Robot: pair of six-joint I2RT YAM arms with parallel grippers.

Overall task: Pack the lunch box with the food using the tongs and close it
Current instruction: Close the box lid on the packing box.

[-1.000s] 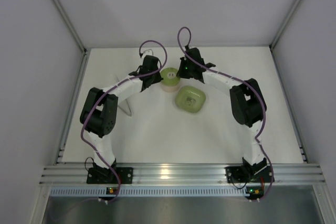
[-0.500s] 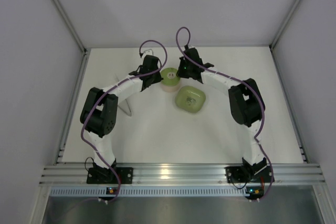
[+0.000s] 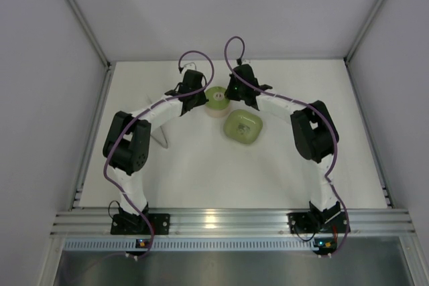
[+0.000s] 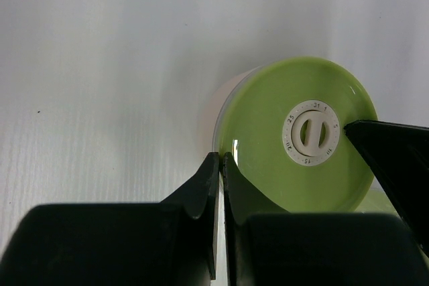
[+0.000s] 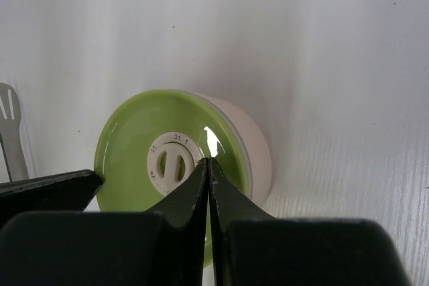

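Observation:
The lunch box [image 3: 216,111] stands at the back middle of the table with its round light-green lid [image 3: 216,97] on top. In the left wrist view the lid [image 4: 265,132] shows a white dial, and my left gripper [image 4: 221,156] is shut, empty, its tips at the lid's near rim. My right gripper [image 5: 208,161] is shut too, with its tips over the lid [image 5: 127,135] beside the dial. Both grippers flank the box, left gripper [image 3: 200,100] and right gripper [image 3: 232,94]. The tongs [image 3: 161,140] lie on the table under the left arm. No food shows in any view.
A green rounded-square dish [image 3: 242,126] sits just right and near of the lunch box. A slotted silver tong tip [image 5: 9,125] lies left of the box in the right wrist view. White walls close in the table on three sides.
My right gripper has crept a little to the left, onto the lid. The left arm, the box and the dish have not moved.

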